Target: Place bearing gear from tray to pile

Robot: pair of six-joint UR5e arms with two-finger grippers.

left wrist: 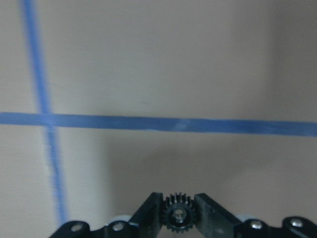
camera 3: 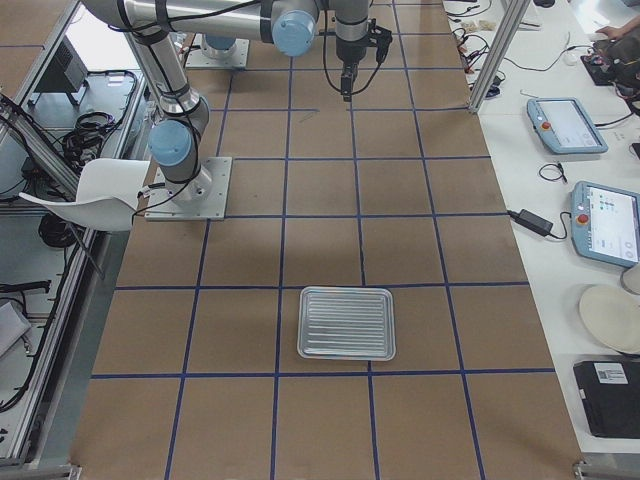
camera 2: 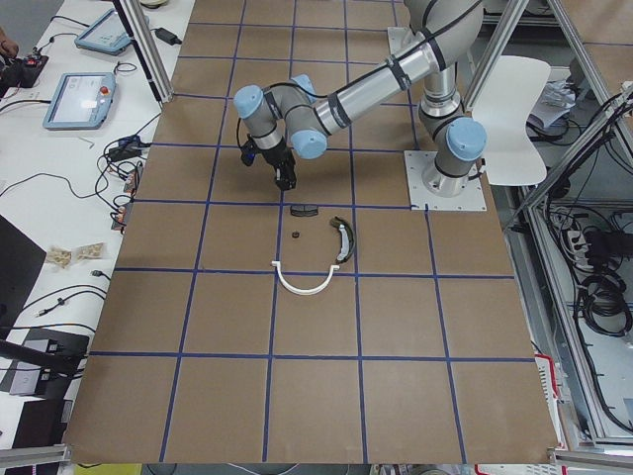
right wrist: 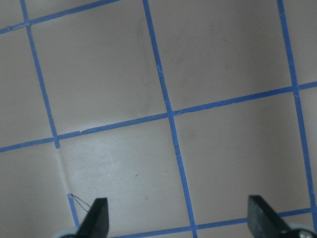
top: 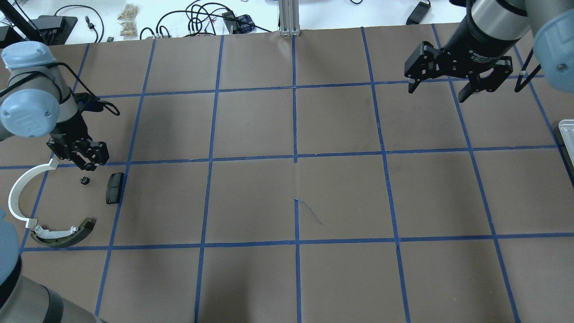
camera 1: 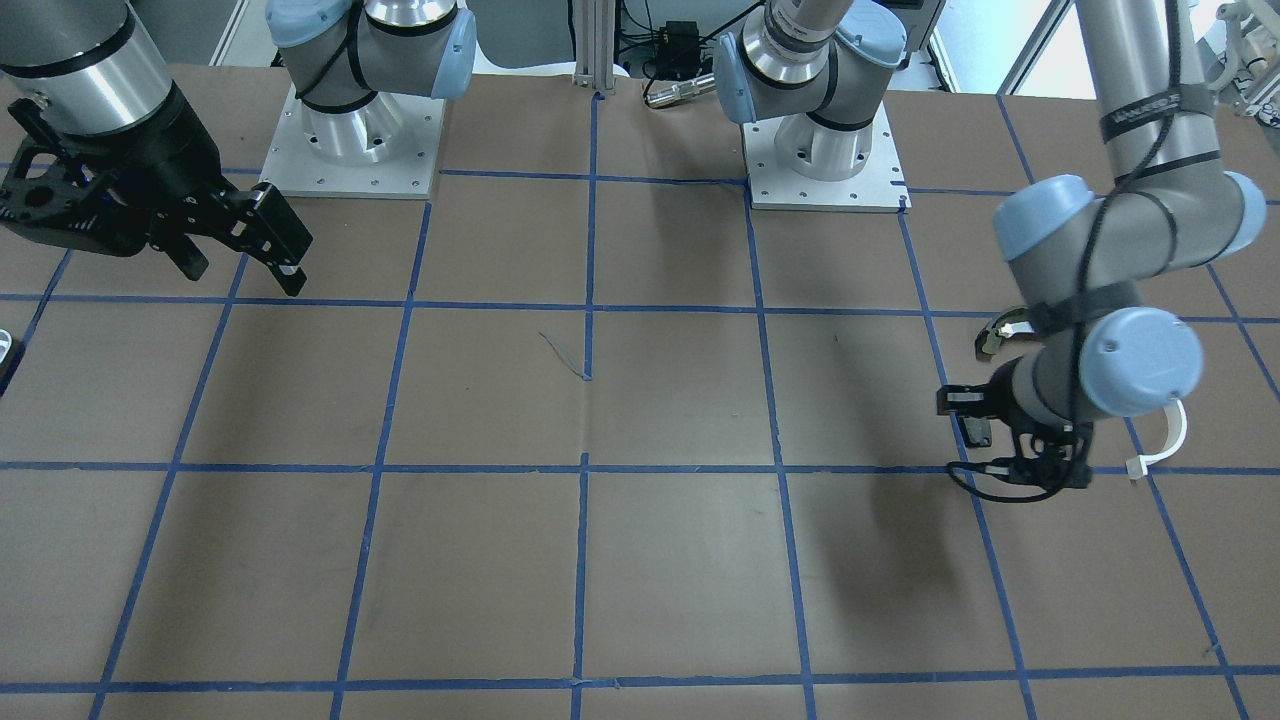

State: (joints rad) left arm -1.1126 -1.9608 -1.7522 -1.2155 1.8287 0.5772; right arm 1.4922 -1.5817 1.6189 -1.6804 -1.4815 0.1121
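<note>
Bearing gear (left wrist: 178,216) was clamped by its teeth in the left pincer (top: 87,165), held above the table (top: 251,202) beside the pile (top: 63,235). Right pincer (top: 437,92) was spread, empty. Risk: if released from height, gear could be bounced or rolled clear.

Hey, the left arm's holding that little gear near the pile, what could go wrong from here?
1. The bearing gear is pinched by its teeth at the very tips of the left gripper; it could slip.
2. Released from this height above the table, the round gear might bounce or roll away from the pile.
</note>
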